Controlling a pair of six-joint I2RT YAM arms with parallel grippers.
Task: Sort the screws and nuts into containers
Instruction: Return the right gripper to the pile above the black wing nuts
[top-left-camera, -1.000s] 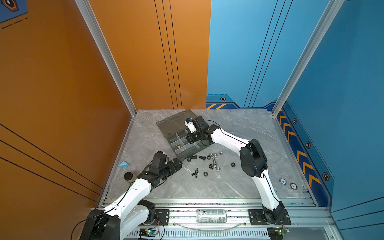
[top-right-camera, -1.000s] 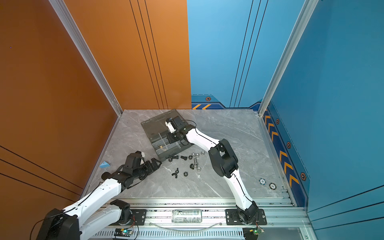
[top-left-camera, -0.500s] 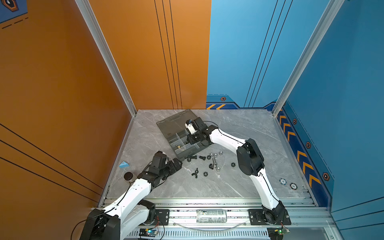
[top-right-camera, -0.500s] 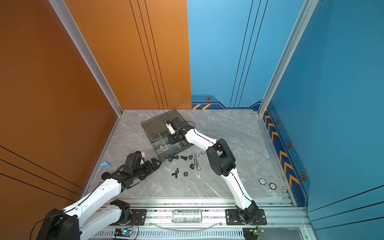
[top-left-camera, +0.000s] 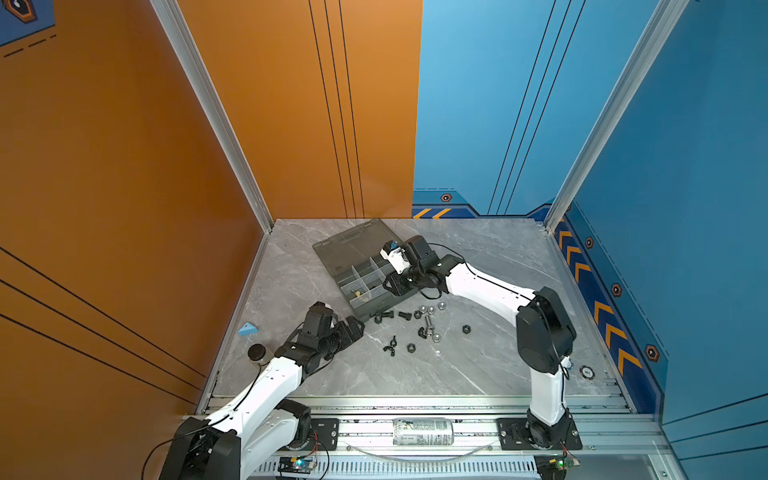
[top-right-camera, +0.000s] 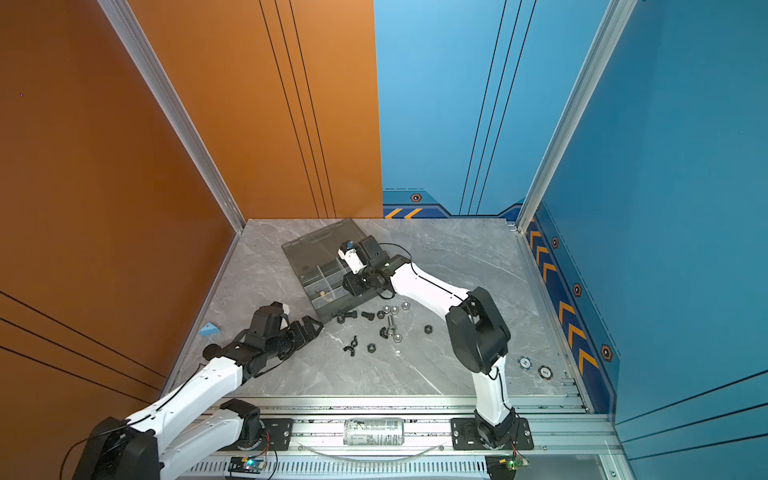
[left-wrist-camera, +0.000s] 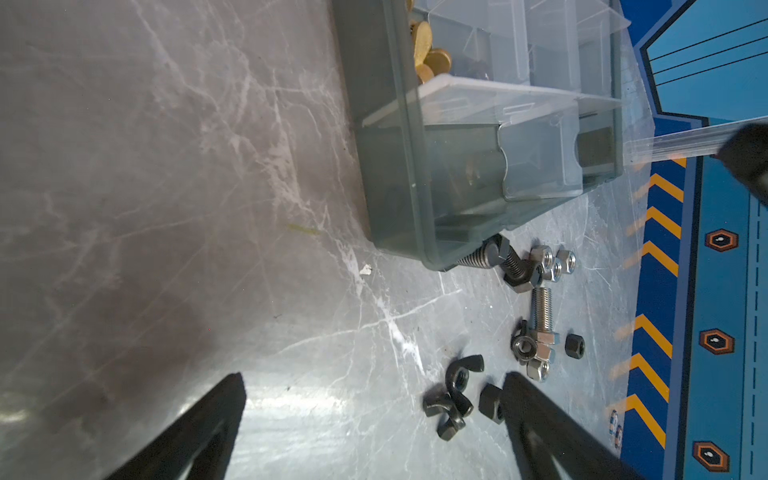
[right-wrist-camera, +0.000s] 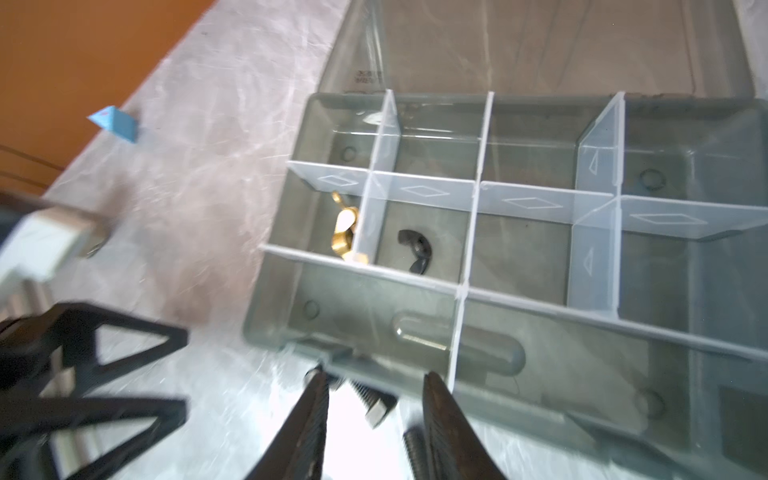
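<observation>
Grey marbled bench (top-left-camera: 478, 365), boxed in by an orange wall (top-left-camera: 124, 166) and a blue wall (top-left-camera: 498, 104), carries everything you need to watch. Your organizer box (right-wrist-camera: 561, 365) lies open at 12 o'clock of the loose pile, with its lid (top-left-camera: 353, 241) flat behind it. One compartment holds a black wing nut (right-wrist-camera: 415, 251) and its neighbour holds brass wing nuts (right-wrist-camera: 345, 230). The right claw (right-wrist-camera: 374, 377) hangs over the box's near wall with its jaws parted to a middling gap and nothing between them, so count it as empty. The next pick turns on what lies right below it. The black screws (top-left-camera: 382, 316) rest against the outside of that wall, at 6 to 7 o'clock of the right claw in both top views. The one nearer 9 o'clock lies roughly 9-to-3, so you would want the jaws to close across its shank, not along it. Further toward 6 o'clock the silver screw (top-left-camera: 428, 323) lies 12-to-6, with silver nuts (top-left-camera: 430, 309) near its far end. The left claw (left-wrist-camera: 374, 378), spread wide and empty, hovers low at 9 o'clock of the pile. The loose wing nuts (left-wrist-camera: 453, 401) and a black nut (left-wrist-camera: 490, 405) sit just beside one of its fingers, at 3 to 4 o'clock of it. By my reading your right arm is nearer the screws at the wall, and your left is nearer the wing nuts.
</observation>
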